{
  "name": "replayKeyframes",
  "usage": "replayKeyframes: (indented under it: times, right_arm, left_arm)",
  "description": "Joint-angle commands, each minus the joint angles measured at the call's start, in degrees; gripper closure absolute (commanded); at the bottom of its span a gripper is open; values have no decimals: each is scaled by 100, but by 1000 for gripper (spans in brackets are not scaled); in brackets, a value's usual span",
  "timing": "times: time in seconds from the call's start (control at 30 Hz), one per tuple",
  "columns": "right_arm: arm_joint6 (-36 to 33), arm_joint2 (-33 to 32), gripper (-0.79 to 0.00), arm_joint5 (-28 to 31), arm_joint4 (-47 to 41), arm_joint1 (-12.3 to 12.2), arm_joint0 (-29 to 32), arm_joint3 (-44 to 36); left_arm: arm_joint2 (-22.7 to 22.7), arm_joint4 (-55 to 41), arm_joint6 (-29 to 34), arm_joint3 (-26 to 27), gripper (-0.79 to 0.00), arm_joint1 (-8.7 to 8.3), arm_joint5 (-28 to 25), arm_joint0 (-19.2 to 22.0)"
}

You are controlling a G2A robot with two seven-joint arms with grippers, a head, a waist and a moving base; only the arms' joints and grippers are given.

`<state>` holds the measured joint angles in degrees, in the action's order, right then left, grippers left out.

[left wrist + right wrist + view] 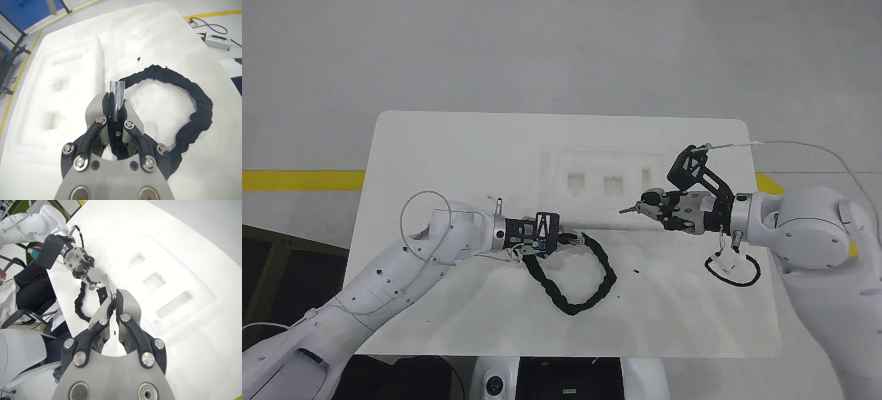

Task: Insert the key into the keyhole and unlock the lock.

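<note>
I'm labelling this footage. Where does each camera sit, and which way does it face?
Top view: above the arms, facing down at the table; both arms show.
Left wrist view: on the left arm, facing along the left gripper, shut on the lock.
Right wrist view: on the right arm, facing along the right gripper holding the key, toward the left gripper.
Shared by all: lock and foam tray.

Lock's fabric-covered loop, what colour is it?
The loop is black, clearest in the left wrist view.

We see bright, even light; the table (198, 361) and foam tray (179, 275) wash out in glare, and shadows are faint.
</note>
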<state>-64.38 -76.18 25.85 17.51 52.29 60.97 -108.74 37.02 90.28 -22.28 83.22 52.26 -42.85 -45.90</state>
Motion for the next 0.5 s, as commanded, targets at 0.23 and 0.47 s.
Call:
replayKeyframes:
  times: [0.23, 0.47]
  right_arm:
    - [11, 731, 0, -246, -326, 78, -105, 142]
    - [641, 1117, 0, -486, -298, 170, -203, 135]
  left_arm:
    - [623, -490, -1204, -161, 0, -198, 316, -746]
    - [727, -381, -1906, -279, 0, -195, 368, -937]
